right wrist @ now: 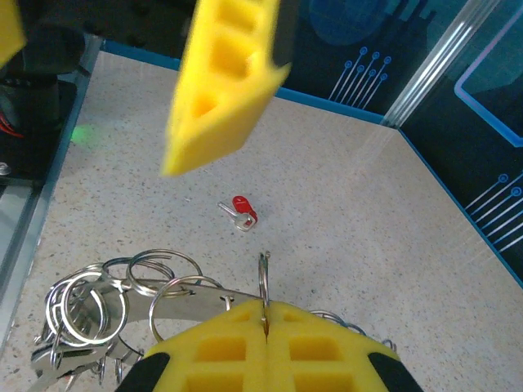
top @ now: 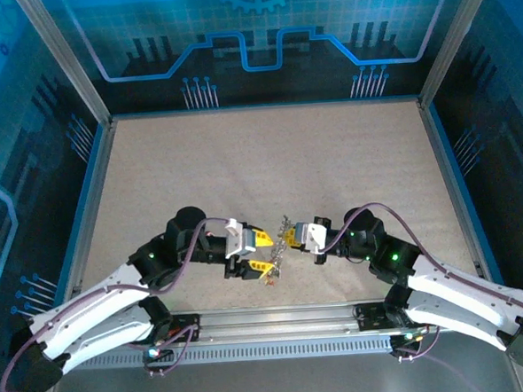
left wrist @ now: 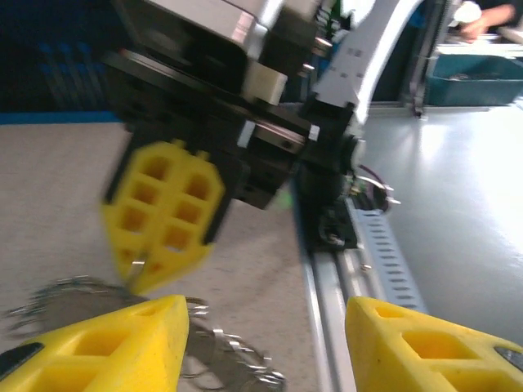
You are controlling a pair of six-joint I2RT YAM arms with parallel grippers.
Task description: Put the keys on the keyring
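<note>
No legible text, brand, number or sign anywhere. Blue backdrop wall panels (top: 252, 37): circuit-trace and gear graphics, no lettering. Small red-headed metal key (right wrist: 242, 211): too small to tell any marking.

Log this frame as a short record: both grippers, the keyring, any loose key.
left gripper: jaws open, close to the keyring
right gripper: jaws shut on the keyring, held off the table
red key: lying on the table, apart from the keyring
stage: red key not yet on the keyring
</note>
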